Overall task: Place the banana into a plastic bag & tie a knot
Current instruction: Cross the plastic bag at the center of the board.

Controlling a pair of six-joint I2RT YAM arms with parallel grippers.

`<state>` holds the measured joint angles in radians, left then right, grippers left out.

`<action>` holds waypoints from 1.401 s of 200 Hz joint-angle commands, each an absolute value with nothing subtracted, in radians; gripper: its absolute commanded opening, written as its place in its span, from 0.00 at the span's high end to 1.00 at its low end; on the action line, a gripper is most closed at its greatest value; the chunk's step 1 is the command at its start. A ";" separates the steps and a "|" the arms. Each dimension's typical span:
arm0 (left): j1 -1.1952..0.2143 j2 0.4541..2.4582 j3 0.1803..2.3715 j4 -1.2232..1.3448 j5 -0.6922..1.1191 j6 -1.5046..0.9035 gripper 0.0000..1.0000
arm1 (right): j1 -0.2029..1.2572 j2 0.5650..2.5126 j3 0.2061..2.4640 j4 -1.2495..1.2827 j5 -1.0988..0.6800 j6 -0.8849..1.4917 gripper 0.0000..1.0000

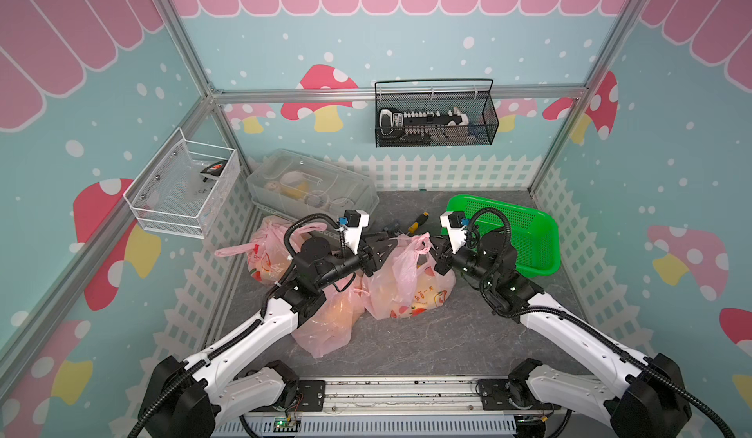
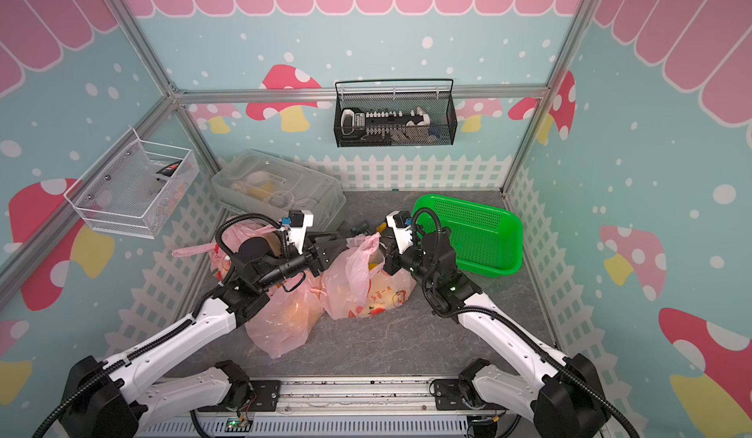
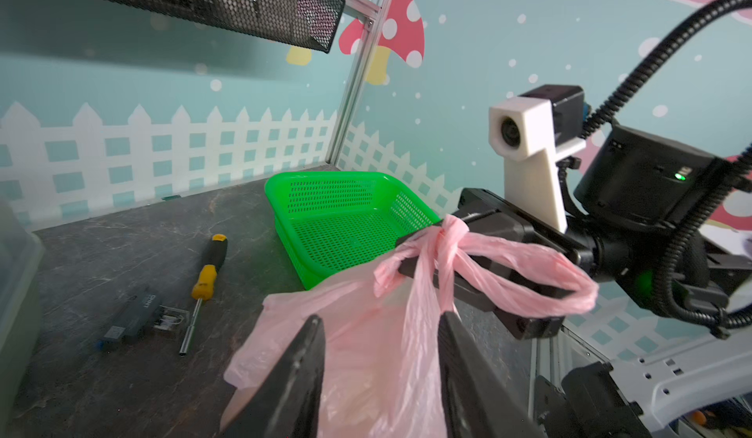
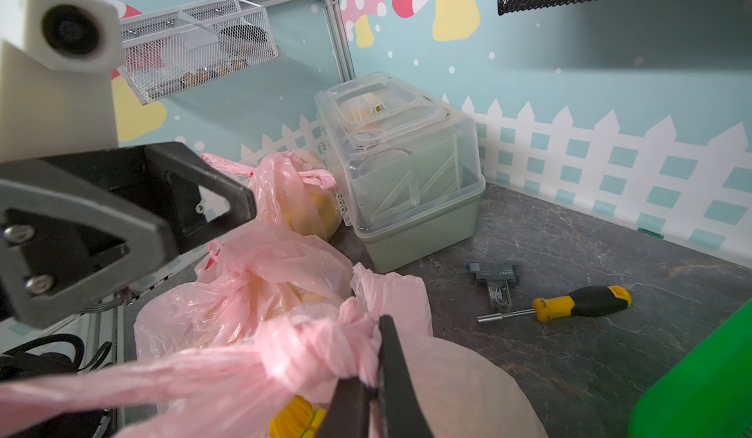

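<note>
A pink plastic bag [image 1: 411, 289] [image 2: 366, 293] with a fruit print stands mid-table. Its handles are twisted into a knot [image 3: 449, 228] [image 4: 321, 346] at the top. My right gripper [image 4: 376, 358] [image 1: 433, 246] is shut on the handle right beside the knot. The left gripper [image 3: 380, 317] [image 1: 392, 242] is open, its fingers standing on either side of the bag's top, and one handle strip hangs against the inside of one finger. The banana shows only as a yellow patch [image 4: 297, 419] inside the bag under the knot.
Two more filled pink bags [image 1: 268, 253] [image 1: 329, 326] lie under my left arm. A green basket [image 1: 525, 232] stands at the right and a lidded clear box [image 1: 313, 187] at the back left. A screwdriver [image 3: 209, 269] and a small grey part [image 3: 134, 318] lie behind the bag.
</note>
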<state>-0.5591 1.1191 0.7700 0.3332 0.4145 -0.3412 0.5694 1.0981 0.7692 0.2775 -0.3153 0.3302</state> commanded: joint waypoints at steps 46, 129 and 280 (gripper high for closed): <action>-0.596 1.287 0.883 0.211 0.516 -0.163 0.63 | 0.565 1.101 0.777 0.363 -0.389 0.348 1.00; -0.627 1.330 0.918 0.217 0.509 -0.147 0.59 | 0.565 1.148 0.790 0.382 -0.472 0.352 1.00; -0.633 1.313 0.932 0.165 0.357 -0.148 1.00 | 0.571 1.118 0.838 0.167 -0.387 0.253 0.71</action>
<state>-0.6300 1.3479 0.9062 0.1837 0.4671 -0.1669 0.5648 1.1717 0.8009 0.2714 -0.4603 0.3103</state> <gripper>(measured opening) 0.049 0.174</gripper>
